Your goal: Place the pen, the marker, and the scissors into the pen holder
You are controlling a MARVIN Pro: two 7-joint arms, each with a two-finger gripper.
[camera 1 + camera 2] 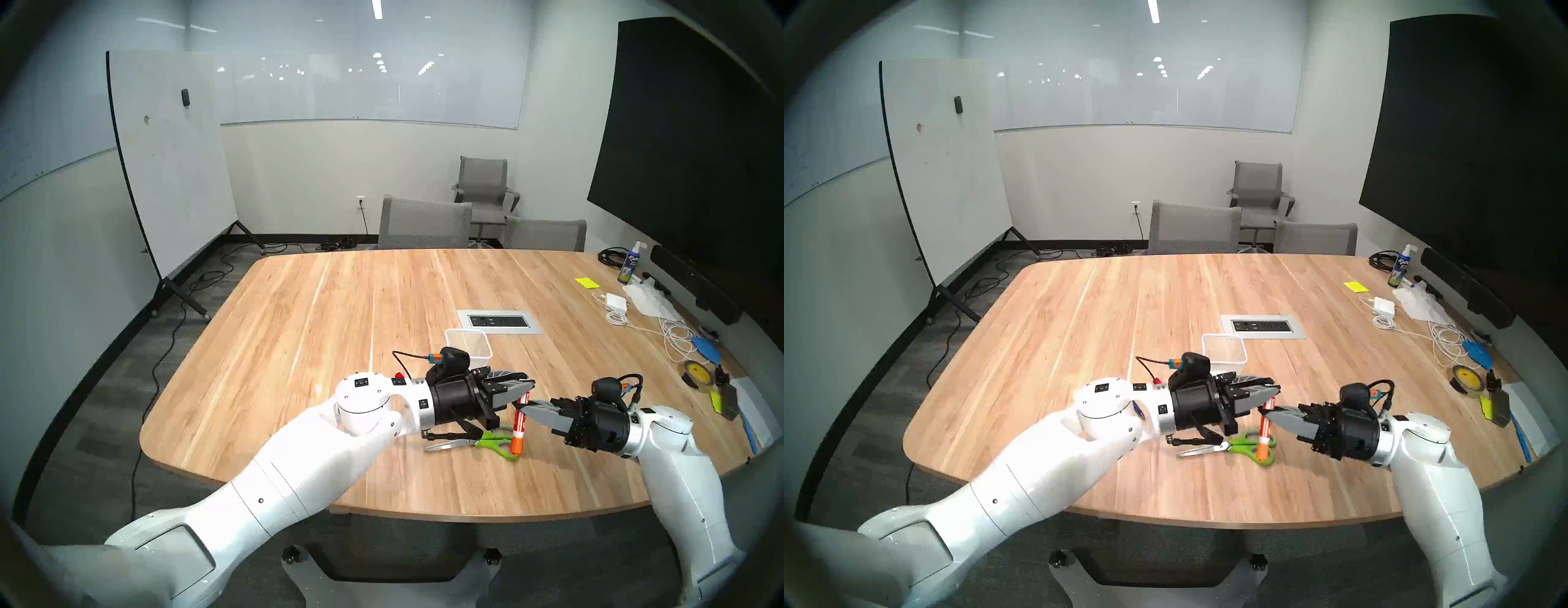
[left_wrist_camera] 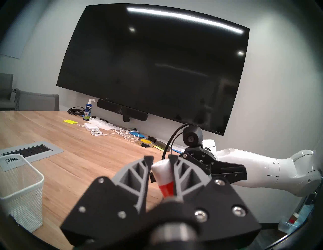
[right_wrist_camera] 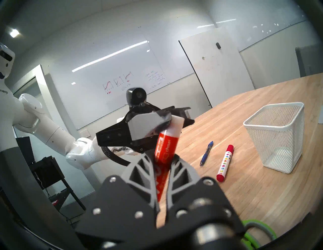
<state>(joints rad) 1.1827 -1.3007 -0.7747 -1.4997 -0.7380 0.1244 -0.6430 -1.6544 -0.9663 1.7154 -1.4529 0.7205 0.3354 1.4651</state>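
Centre of head view — both grippers clamp one marker (image 1: 518, 424), held upright. Left gripper (image 1: 521, 388) pinches white top end, right gripper (image 1: 526, 411) mid-barrel just below. Mesh pen holder (image 1: 469, 346) up-left, behind left gripper — nearer that arm.

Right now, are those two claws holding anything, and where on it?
Both grip one red-and-white marker, held upright: left gripper at its top end, right gripper just below.
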